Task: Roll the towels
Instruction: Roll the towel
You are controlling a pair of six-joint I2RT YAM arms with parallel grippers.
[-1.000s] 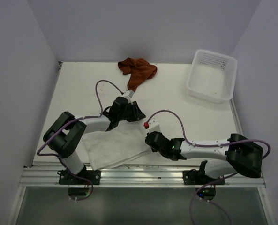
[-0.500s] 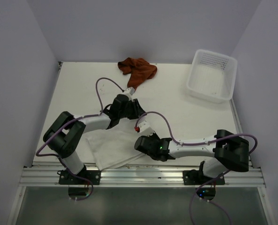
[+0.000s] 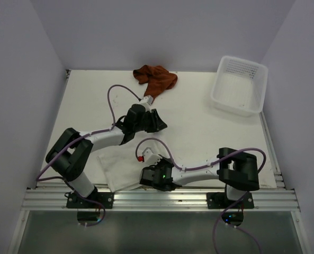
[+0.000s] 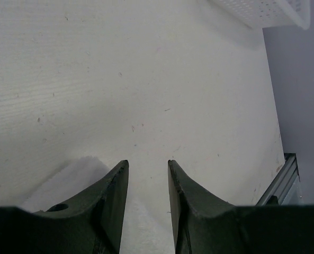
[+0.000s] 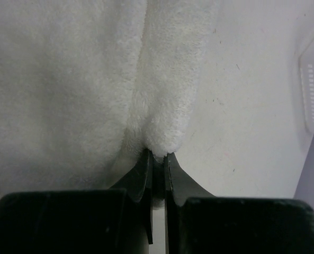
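White towel is the one you are working: it lies spread at the near edge of the table, left of centre. Your right gripper reaches across to the towel's right-hand edge. Its fingers are pressed together on a pinch of the cloth, which bunches into a soft raised ridge just ahead of them. That hold looks like a way to lift the edge and carry it over the rest of the cloth, either to narrow the towel or to start the roll. No roll has formed yet, so I would judge the task barely begun.

Your left gripper sits beyond the white towel's far edge, over bare table. Its fingers are apart with nothing between them. It is probably waiting there to pin the cloth or take a second corner while your right side pulls.

The rust-brown towel lies crumpled in a heap at the far edge, near the middle, well apart from both grippers and untouched.

The white perforated basket stands at the far right corner. Nothing shows inside it, and neither towel is near it.
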